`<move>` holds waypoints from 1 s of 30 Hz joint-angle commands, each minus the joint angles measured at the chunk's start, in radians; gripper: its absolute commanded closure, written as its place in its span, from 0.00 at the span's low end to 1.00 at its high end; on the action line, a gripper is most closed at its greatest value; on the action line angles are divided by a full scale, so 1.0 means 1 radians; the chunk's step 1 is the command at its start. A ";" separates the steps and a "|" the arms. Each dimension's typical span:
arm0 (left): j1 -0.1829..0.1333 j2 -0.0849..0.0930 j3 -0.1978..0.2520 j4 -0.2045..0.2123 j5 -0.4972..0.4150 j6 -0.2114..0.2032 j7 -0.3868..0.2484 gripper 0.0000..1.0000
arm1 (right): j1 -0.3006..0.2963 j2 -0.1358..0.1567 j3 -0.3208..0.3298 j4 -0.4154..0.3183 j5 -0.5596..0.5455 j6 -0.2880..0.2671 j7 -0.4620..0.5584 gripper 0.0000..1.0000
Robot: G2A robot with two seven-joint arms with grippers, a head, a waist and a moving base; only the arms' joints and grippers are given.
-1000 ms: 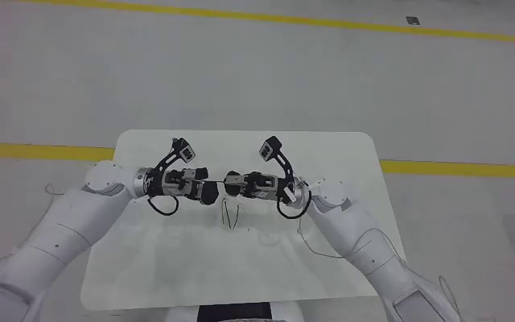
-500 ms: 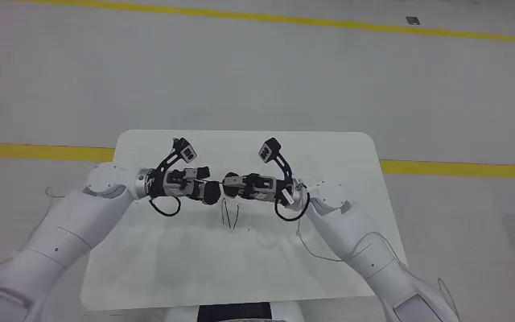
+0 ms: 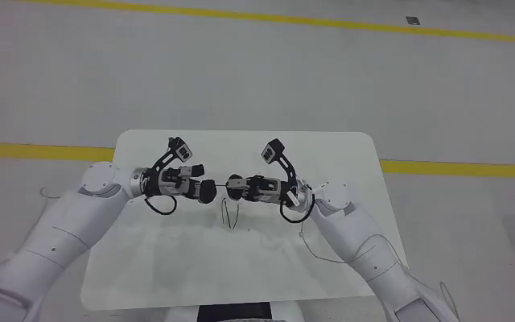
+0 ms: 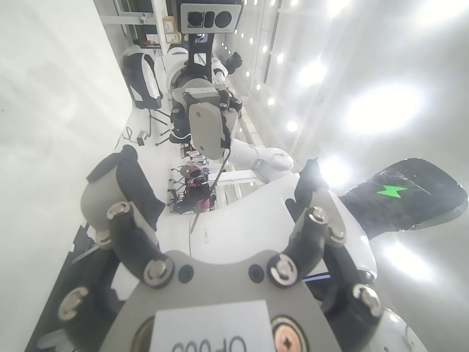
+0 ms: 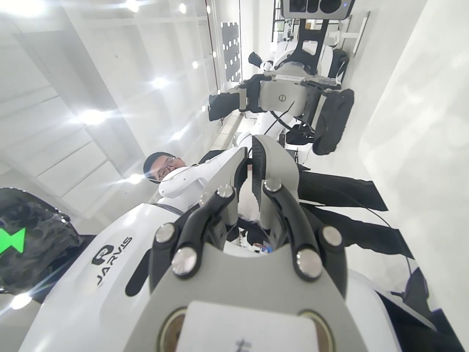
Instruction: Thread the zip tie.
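Zip tie (image 4: 213,186): pinched by right gripper (image 3: 232,186), hanging above mid-worktop (image 3: 161,266). Left gripper (image 3: 207,191): spread, empty. Best: align on loose tail, close gently.

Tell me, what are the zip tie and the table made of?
Zip tie: probably thin dark plastic; it juts slightly curved from the right gripper. Table: smooth white top with a faint sheen, maybe laminate or plastic.

White glossy arms (image 3: 68,225), grey wrist plates (image 4: 220,283) with silver screws (image 4: 156,271), black linkages (image 5: 289,214), left fingers (image 4: 132,184) black-padded, right fingers (image 5: 273,162) grey and ribbed, black cable loops (image 3: 161,208), black wrist cameras (image 3: 182,150) on brackets, green bolt mark (image 4: 392,191) on black panel (image 4: 425,203), black lettering (image 5: 113,261) on shell (image 5: 84,302)
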 commanded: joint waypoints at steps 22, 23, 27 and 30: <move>0.005 -0.011 -0.006 0.001 0.004 0.018 -0.031 0.09 | 0.017 -0.031 -0.030 0.025 0.005 -0.011 0.011 1.00; 0.005 -0.011 -0.006 0.002 0.005 0.018 -0.032 0.11 | 0.017 -0.032 -0.030 0.026 0.004 -0.011 0.010 1.00; 0.005 -0.013 -0.008 0.004 0.005 0.019 -0.035 0.13 | 0.016 -0.036 -0.026 0.025 0.002 -0.017 0.003 1.00; 0.007 -0.013 -0.013 0.009 0.006 0.018 -0.037 0.13 | 0.013 -0.036 -0.018 0.020 0.002 -0.019 0.003 1.00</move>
